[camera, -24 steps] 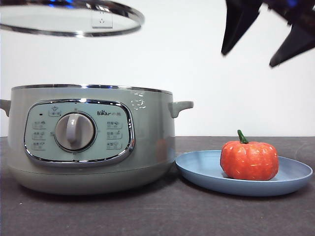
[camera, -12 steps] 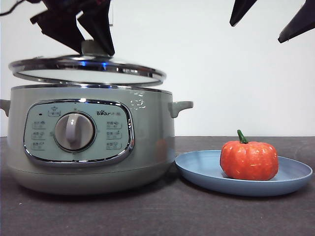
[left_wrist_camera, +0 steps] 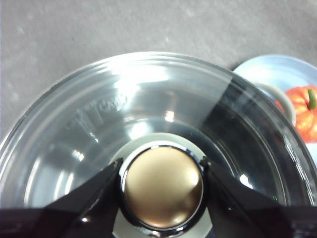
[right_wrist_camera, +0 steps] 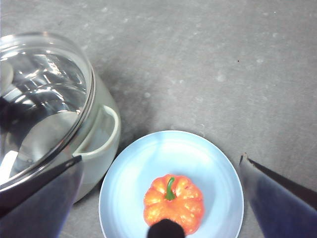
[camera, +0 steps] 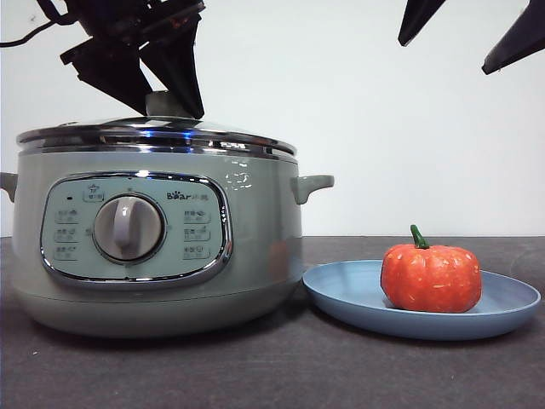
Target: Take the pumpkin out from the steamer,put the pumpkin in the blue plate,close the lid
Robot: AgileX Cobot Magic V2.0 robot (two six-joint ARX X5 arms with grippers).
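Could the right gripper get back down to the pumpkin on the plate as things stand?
Probably yes: the right gripper hangs open above the pumpkin, which sits uncovered on the blue plate.

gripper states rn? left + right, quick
Left gripper: shut on the lid, jaws clamping its knob, lid on the steamer.
Right gripper: open, empty, above the pumpkin in the blue plate.

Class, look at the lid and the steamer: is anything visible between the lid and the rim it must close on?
Nothing visible. The lid sits on the steamer rim, with the left gripper closed on its knob. The pumpkin is on the blue plate.
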